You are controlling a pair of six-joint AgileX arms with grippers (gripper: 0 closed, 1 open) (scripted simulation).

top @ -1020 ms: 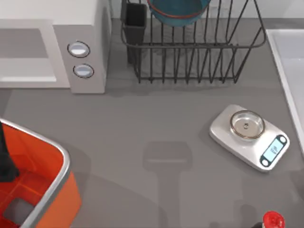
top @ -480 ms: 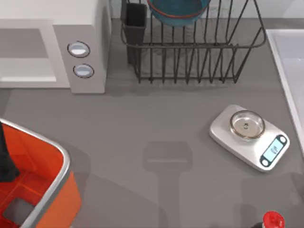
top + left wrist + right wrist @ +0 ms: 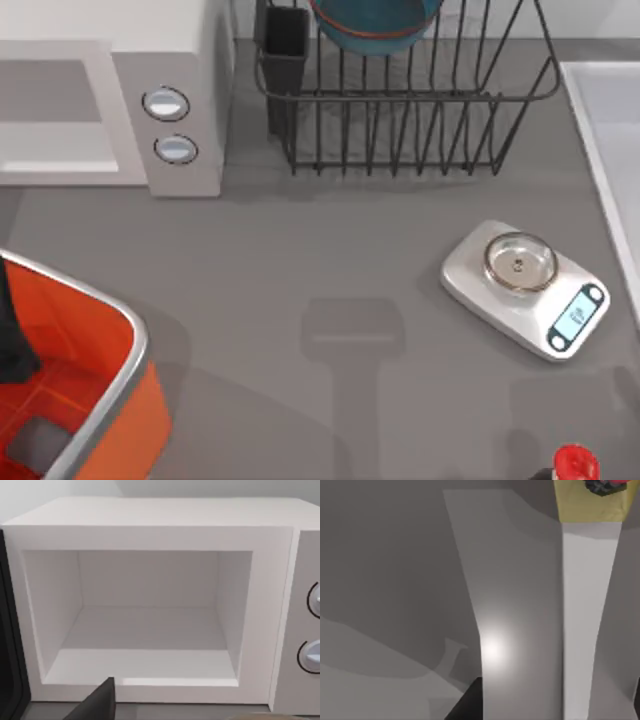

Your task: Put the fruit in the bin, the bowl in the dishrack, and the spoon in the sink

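The blue bowl (image 3: 375, 25) with its reddish edge stands inside the black wire dishrack (image 3: 400, 110) at the back of the table. The orange bin (image 3: 95, 400) with a metal rim sits at the front left, and a dark part of my left arm (image 3: 12, 340) hangs over it at the left edge. The pale sink (image 3: 585, 130) runs along the right edge. In the right wrist view my right gripper (image 3: 552, 705) is open, close over a pale box with a yellow part. The fruit and the spoon are out of view.
A white microwave (image 3: 170, 100) with two knobs stands at the back left; its open cavity (image 3: 145, 625) faces the left wrist camera. A white scale with a steel pan (image 3: 520, 262) sits right of centre. A red-capped bottle (image 3: 575, 463) is at the front right.
Only a faint shadow near the table's front right has shifted slightly. The bowl, bin and scale stay where they were.
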